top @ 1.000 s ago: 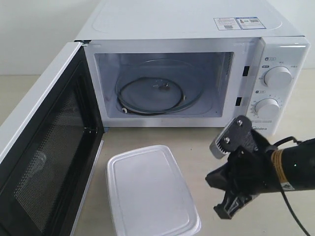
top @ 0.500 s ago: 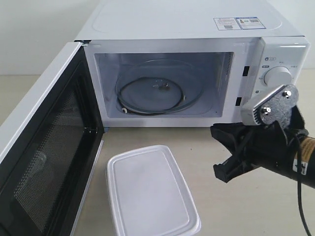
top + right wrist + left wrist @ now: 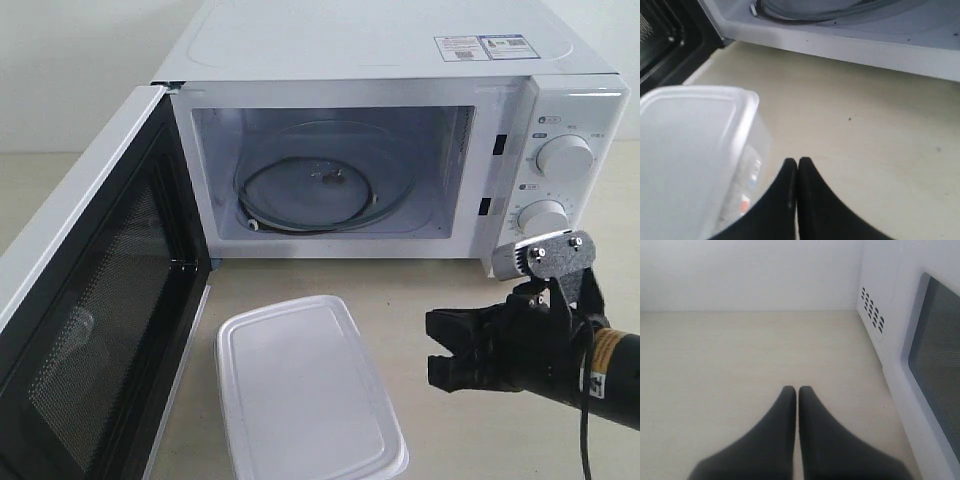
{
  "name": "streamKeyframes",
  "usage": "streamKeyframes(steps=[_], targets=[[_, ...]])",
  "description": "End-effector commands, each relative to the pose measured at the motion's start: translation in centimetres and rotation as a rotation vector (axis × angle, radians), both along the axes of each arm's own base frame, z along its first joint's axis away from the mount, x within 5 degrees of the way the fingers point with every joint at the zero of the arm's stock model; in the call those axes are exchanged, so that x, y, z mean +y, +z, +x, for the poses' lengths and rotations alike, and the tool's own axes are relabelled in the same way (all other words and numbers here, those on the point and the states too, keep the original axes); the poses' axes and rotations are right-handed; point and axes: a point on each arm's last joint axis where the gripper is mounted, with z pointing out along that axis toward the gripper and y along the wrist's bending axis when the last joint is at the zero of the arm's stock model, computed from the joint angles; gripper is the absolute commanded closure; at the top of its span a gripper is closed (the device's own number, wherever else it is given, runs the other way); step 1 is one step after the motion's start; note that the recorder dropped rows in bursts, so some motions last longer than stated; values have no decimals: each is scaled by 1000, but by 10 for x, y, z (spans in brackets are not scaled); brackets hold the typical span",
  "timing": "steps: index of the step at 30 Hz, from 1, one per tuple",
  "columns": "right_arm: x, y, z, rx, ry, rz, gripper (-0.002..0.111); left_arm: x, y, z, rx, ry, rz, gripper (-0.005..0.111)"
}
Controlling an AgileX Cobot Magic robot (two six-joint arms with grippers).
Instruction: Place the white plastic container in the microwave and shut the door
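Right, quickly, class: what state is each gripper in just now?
Left gripper: shut, holding nothing.
Right gripper: shut, holding nothing, beside the white plastic container.

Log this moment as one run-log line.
door open | white plastic container lidded, on table before microwave, not inside | right gripper shut, empty, beside container | left gripper shut, empty, by door's outer face

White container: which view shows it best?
Exterior view: nearly the whole white container shows, lid up, in front of the open microwave. Right wrist view catches one end and its side label. Left wrist view shows none of it.
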Motion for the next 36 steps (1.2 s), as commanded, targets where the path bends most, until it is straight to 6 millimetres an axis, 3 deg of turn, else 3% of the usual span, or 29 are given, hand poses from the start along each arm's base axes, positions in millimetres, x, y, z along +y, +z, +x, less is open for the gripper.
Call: streamKeyframes(steps=[1, 6, 13, 21, 30, 36], targets=[[2, 12, -3, 100, -86, 215, 109, 0, -1, 0, 1, 1, 2, 102], [5, 12, -6, 207, -39, 167, 109, 0, -1, 0, 1, 1, 2, 102], [10, 18, 7, 326, 25, 124, 109, 0, -1, 0, 1, 1, 2, 102], [-6, 27, 20, 404, 103, 160, 109, 0, -1, 0, 1, 1, 2, 102], [2, -11, 19, 491, 330, 309, 109, 0, -1, 0, 1, 1, 2, 102], [7, 7, 37, 428, 421, 353, 109, 0, -1, 0, 1, 1, 2, 102]])
